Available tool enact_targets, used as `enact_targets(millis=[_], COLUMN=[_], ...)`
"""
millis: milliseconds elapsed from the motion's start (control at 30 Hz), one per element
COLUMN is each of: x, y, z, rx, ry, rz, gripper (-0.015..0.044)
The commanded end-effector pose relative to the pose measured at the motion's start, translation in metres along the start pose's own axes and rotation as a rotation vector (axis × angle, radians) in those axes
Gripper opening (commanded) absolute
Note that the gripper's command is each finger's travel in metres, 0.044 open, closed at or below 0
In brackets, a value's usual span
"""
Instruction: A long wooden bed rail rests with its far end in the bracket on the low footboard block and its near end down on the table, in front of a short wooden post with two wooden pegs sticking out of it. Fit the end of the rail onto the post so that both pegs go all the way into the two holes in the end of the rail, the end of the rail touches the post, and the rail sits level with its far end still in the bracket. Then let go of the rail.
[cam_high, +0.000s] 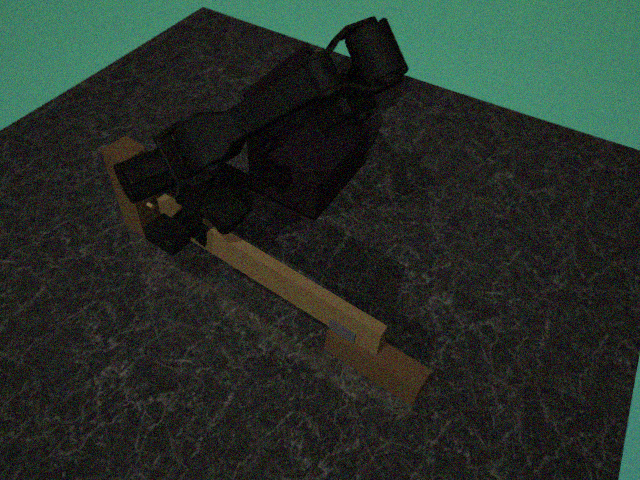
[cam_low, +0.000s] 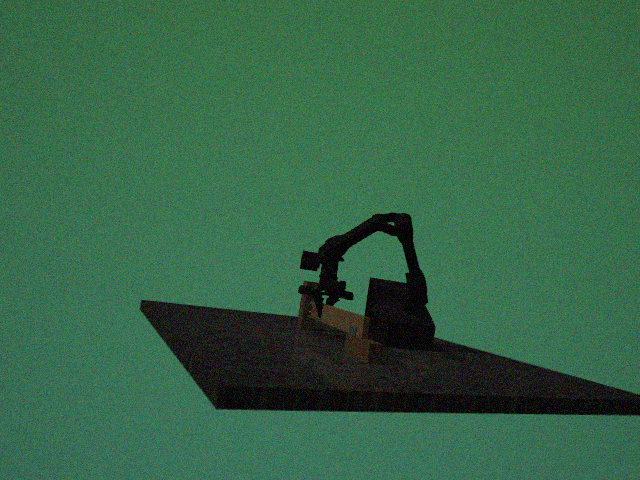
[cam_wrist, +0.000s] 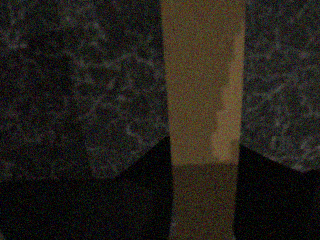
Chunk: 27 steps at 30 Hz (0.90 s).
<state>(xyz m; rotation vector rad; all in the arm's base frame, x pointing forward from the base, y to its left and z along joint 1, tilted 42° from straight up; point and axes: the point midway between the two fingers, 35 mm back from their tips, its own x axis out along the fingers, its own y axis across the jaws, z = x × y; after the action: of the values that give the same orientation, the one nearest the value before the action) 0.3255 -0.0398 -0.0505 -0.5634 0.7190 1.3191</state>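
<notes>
Wooden rail (cam_high: 289, 281) clamped near its upper-left end by narrowly set fingers (cam_high: 178, 219), lifted to meet post (cam_high: 124, 175) pegs

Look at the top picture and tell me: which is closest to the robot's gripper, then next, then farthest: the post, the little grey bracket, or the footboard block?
1. The post: right beside the gripper, at the upper left, where the gripper is shut on the rail.
2. The grey bracket: far down the rail, toward the lower right.
3. The footboard block: just past the bracket, lowest right.
</notes>
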Motion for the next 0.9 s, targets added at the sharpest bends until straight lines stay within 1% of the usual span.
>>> enact_targets(millis=[0, 867], x=[-0.0018, -0.0055], y=[-0.0041, -0.0041], z=[0.0015, 0.0014], rx=[-0.001, -0.001], ry=[0.000, 0.000], rz=[-0.010, -0.010], gripper=[0.0000, 0.0000])
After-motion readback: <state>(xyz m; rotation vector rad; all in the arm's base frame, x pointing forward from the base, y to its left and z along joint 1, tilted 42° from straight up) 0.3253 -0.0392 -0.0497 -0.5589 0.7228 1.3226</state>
